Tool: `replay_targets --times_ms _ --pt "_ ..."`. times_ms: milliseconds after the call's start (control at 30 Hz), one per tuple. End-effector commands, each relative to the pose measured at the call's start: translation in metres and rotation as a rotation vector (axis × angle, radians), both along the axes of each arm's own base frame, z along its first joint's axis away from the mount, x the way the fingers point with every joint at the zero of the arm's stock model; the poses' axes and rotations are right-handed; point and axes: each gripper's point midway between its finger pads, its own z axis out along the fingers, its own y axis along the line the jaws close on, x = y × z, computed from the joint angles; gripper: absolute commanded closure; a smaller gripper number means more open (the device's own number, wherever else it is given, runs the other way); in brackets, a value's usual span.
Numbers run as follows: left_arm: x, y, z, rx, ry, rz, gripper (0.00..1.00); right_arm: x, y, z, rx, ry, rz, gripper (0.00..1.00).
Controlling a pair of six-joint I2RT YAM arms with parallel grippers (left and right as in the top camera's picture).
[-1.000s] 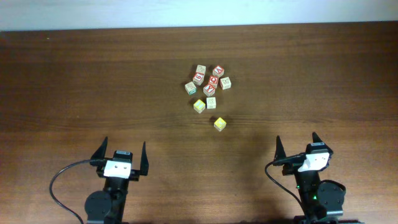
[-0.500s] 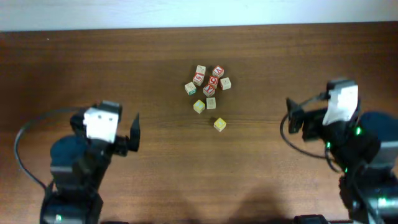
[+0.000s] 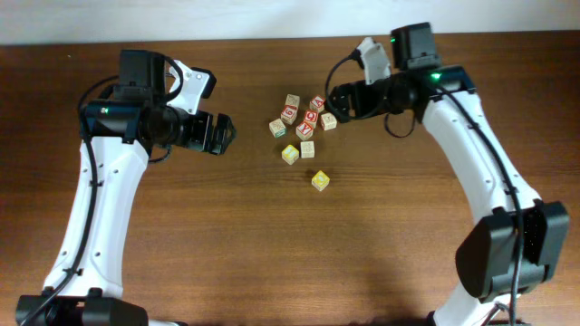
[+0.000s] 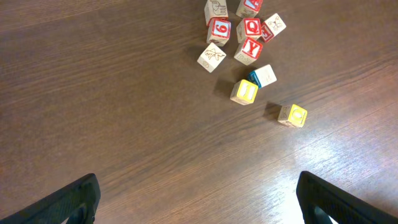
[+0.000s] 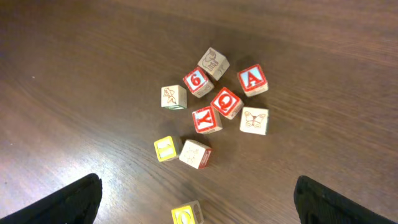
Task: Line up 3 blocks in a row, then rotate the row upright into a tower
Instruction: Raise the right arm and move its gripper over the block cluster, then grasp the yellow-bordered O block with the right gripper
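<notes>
Lone yellow block (image 3: 320, 180) stands apart; red-letter cubes (image 3: 311, 118) tightly clustered.

Red characters mark the 6 cube (image 5: 196, 79), Q cube (image 5: 226, 101), A cube (image 5: 252, 79) and Y cube (image 5: 205, 119); print on yellow blocks (image 5: 166, 149) unreadable

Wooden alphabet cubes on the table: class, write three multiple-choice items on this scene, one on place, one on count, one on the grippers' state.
1. In the overhead view, the lone yellow-faced wooden cube lies: A below the cluster of cubes; B above it; C stacked on it.
2. Cubes on the dark wooden table: A seven; B ten; C thirteen.
3. The grippers are: A both open, empty; B both shut on cubes; C one shut.
Key: 1 A, it sits apart, below the others. 2 B, ten can be counted in the right wrist view. 3 A, the left gripper and right gripper show fingers spread wide, gripping nothing.
</notes>
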Motion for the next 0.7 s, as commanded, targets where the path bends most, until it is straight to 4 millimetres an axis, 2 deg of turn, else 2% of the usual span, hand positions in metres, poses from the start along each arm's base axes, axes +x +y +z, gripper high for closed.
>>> replay_targets --times_ms 0,33,67,100,133,233,367,400,500,567,600,633,667 --pt "0.009 0.052 -0.004 0.089 0.046 0.352 0.01 0.004 0.023 -0.032 -0.107 0.081 -0.184 0.16" --pt "0.005 0.084 -0.007 0.135 0.075 0.536 0.01 0.001 0.033 -0.043 -0.139 0.101 -0.228 0.21" --pt "0.003 0.096 -0.008 0.144 0.082 0.576 0.01 -0.001 0.04 -0.055 -0.172 0.118 -0.262 0.23" --pt "0.002 0.103 -0.008 0.144 0.087 0.594 0.01 -0.005 0.051 -0.082 -0.201 0.17 -0.306 0.33" --pt "0.001 0.103 -0.009 0.145 0.09 0.596 0.01 -0.006 0.056 -0.094 -0.205 0.195 -0.313 0.37" --pt "0.002 0.103 -0.009 0.145 0.09 0.596 0.01 -0.011 0.062 -0.145 -0.258 0.273 -0.305 0.39" --pt "0.002 0.103 -0.009 0.145 0.09 0.596 0.01 -0.01 0.063 -0.167 -0.273 0.294 -0.304 0.55" --pt "0.002 0.103 -0.009 0.145 0.09 0.596 0.01 -0.01 0.062 -0.169 -0.272 0.299 -0.311 0.61" --pt "0.001 0.103 -0.009 0.145 0.09 0.596 0.01 -0.01 0.063 -0.17 -0.273 0.3 -0.311 0.69" --pt "0.001 0.103 -0.009 0.145 0.09 0.596 0.01 -0.015 0.063 -0.168 -0.267 0.323 -0.301 0.78" --pt "0.002 0.103 -0.009 0.145 0.09 0.596 0.01 -0.016 0.065 -0.153 -0.251 0.321 -0.294 0.81" --pt "0.002 0.103 -0.009 0.145 0.09 0.596 0.01 -0.014 0.066 -0.116 -0.236 0.272 -0.267 0.82" --pt "0.001 0.103 -0.009 0.145 0.09 0.596 0.01 -0.019 0.064 -0.088 -0.225 0.244 -0.257 0.82"
